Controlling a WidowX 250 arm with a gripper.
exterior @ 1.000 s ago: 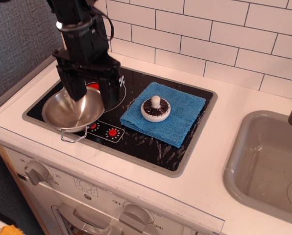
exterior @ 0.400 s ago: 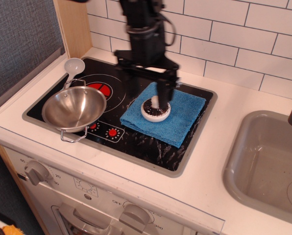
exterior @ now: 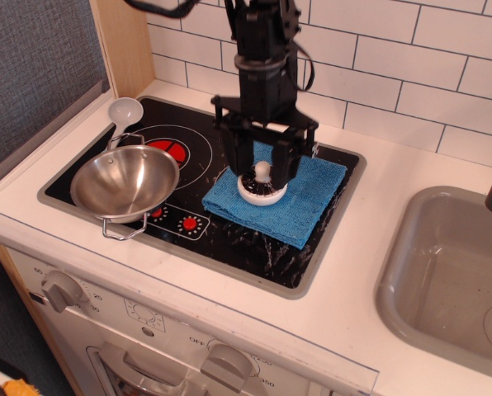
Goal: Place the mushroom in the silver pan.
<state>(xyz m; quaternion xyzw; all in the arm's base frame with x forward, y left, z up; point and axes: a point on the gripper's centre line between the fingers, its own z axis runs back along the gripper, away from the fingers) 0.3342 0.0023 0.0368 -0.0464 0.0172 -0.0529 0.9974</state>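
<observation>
White spoon (exterior: 125,110) at far left on the black hob (exterior: 254,239); just in front, silver pan (exterior: 124,183), bare inside. On to centre: blue cloth (exterior: 300,202) carrying the mushroom (exterior: 261,187), gills up. Right over it, pincer (exterior: 263,167) spread wide, fingers (exterior: 235,157) either side of the stem, not touching. Far right, grey sink (exterior: 444,272)
</observation>
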